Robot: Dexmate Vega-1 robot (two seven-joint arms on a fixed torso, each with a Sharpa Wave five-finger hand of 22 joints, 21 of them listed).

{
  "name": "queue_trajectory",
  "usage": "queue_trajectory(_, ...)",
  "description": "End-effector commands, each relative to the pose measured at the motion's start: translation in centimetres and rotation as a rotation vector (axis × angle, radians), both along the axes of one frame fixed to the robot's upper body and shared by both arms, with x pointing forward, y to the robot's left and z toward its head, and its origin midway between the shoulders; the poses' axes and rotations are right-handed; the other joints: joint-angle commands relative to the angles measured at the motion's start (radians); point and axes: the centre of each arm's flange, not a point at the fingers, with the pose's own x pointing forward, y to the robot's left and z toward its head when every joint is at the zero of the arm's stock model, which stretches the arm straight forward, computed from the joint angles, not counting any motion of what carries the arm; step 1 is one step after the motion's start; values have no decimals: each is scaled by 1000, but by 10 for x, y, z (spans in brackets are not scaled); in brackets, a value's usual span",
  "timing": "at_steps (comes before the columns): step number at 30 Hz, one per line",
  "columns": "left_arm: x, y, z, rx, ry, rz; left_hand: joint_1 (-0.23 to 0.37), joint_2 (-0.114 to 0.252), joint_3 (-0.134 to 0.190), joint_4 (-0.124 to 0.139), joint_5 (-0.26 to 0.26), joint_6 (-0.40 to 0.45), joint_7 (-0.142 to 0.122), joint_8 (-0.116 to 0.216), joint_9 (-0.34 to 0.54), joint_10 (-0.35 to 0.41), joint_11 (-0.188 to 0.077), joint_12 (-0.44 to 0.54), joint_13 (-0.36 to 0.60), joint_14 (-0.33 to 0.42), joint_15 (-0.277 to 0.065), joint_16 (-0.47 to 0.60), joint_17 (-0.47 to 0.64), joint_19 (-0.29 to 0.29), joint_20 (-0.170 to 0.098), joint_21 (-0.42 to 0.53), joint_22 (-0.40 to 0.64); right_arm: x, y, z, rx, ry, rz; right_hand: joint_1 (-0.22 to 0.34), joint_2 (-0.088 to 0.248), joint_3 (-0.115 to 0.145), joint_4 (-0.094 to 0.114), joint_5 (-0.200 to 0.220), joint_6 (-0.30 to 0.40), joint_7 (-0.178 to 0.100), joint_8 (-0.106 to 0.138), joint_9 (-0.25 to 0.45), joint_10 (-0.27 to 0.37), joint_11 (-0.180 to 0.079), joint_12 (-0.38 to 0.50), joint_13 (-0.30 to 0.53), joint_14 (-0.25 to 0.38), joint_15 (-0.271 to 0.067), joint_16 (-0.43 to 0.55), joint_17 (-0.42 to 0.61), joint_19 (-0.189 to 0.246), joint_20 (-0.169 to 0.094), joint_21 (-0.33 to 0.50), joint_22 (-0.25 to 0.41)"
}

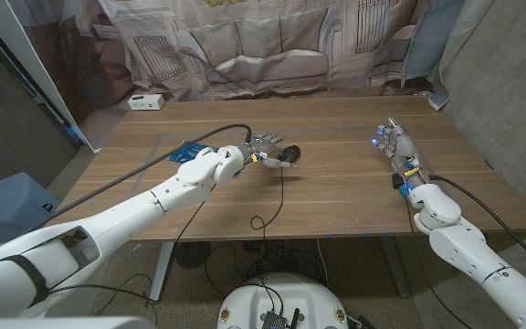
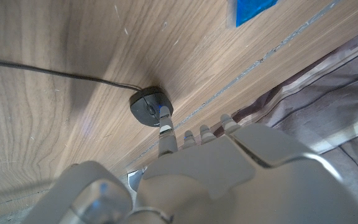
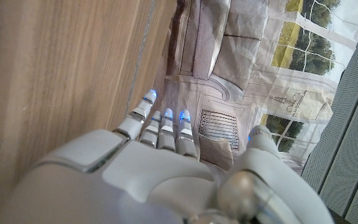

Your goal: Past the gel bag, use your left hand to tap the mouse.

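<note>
My left hand [image 1: 263,146] is extended over the middle of the wooden table [image 1: 336,196], reaching toward the black mouse [image 1: 289,155]. The mouse lies directly at my fingertips; in the left wrist view, one finger [image 2: 165,132] reaches forward and its tip meets the near edge of the mouse [image 2: 150,106], while the other fingers sit slightly back and apart. The hand grips nothing. The mouse cable [image 1: 279,196] runs from the mouse toward the table's near edge. The blue gel bag [image 1: 188,152] lies flat on the table beside my left forearm, behind the hand, so the mouse sits beyond it along my reach.

My right hand [image 1: 396,146] stands well apart, on the right side of the table, fingers straight and slightly spread, holding nothing. A small white box [image 1: 144,101] rests at the far left corner.
</note>
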Motion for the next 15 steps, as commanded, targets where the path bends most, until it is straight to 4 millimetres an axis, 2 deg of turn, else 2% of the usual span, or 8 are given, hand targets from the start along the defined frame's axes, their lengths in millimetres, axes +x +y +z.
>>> queue_trajectory(1,2,-1,-3,1,8,5,9,9,-7,-1,5,11,-7,12,1,-152,6,10,2,-169,3,7,3,-124,5,6,2,2,-1,-1,11,-6,5,-3,5,0,-2,-3,6,-1,0,6,9,2,1,2,6,3,-3,1,7,8,-2,3)
queue_trajectory(15,2,0,-11,-4,27,12,17,15,-8,-3,8,27,-13,19,0,-138,2,17,2,-157,1,10,2,-117,5,10,1,1,-2,-4,12,-2,14,-4,4,-2,-3,-3,10,2,1,6,10,1,1,2,5,4,-4,1,8,9,-5,3)
